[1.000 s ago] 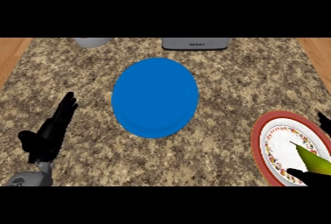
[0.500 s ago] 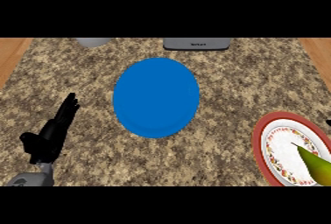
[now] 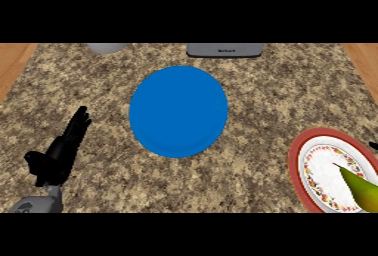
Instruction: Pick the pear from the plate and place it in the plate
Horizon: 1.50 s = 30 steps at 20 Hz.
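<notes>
Left hand sits, fingers released, at speckled stone counter left; right hand barely shows, state unclear.

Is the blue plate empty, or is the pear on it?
Empty: the blue plate shows bare; the pear lies on the red-rimmed plate.

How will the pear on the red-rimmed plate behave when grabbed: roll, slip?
Likely to roll: the pear lies on its side on the red-rimmed plate, with nothing bracing it. Probably rigid, and its smooth-looking skin may slip. It tapers toward the blue plate, so a hold round the wider body seems safer.
</notes>
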Each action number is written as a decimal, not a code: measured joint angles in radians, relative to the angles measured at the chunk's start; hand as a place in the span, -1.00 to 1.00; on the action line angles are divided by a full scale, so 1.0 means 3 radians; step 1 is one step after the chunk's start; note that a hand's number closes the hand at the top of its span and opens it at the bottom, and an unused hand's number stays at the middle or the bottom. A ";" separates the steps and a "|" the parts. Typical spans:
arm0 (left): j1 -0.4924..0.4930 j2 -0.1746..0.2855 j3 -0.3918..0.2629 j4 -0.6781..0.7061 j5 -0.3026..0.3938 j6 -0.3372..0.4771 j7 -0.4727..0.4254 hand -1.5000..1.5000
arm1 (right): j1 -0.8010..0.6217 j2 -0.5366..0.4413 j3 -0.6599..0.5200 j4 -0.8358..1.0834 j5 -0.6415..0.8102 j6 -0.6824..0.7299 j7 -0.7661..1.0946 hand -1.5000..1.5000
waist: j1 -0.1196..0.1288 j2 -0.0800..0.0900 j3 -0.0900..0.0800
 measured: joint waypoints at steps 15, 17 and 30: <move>0.0030 -0.0098 0.0116 -0.0028 -0.0139 -0.0100 0.0002 0.00 | -0.0457 0.0402 0.0057 0.0785 0.0761 0.0468 -0.0124 -1.00 | 0.0007 0.0001 0.0003; 0.0010 -0.0109 0.0129 -0.0040 -0.0151 -0.0116 0.0041 0.00 | -0.0469 0.0471 0.0086 0.0815 0.0912 0.0459 -0.0115 -1.00 | 0.0005 0.0000 0.0002; 0.0036 -0.0176 0.0203 -0.0089 -0.0244 -0.0179 0.0071 0.00 | -0.0732 0.0675 0.0024 0.1619 0.1453 0.0362 -0.0821 1.00 | 0.0009 -0.0022 -0.0046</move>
